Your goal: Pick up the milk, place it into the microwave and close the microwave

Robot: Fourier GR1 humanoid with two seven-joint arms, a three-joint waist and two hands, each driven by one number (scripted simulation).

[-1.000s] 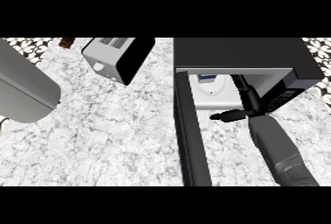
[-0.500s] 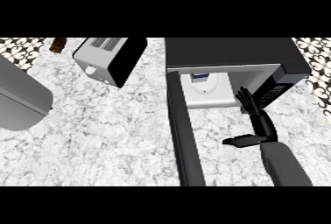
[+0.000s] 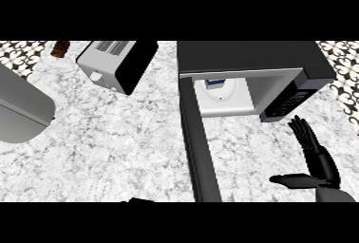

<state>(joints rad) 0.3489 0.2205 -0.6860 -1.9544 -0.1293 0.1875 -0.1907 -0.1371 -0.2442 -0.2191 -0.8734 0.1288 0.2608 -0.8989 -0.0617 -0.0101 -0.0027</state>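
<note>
The milk carton [image 3: 220, 90] sits inside the microwave [image 3: 252, 57]. Its open door [image 3: 200, 152] runs lengthwise from the microwave's left edge toward the robot, left of the right hand [image 3: 322, 165] — fingers straight, thumb spread, holding nothing.

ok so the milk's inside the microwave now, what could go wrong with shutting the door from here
1. The right hand hangs open to the right of the microwave door, on its inner side. A push from there would likely swing the door wider, toward the toaster.
2. If used to shut it, the right hand must get round the door's near edge and could bump it, or clip the microwave front.
</note>
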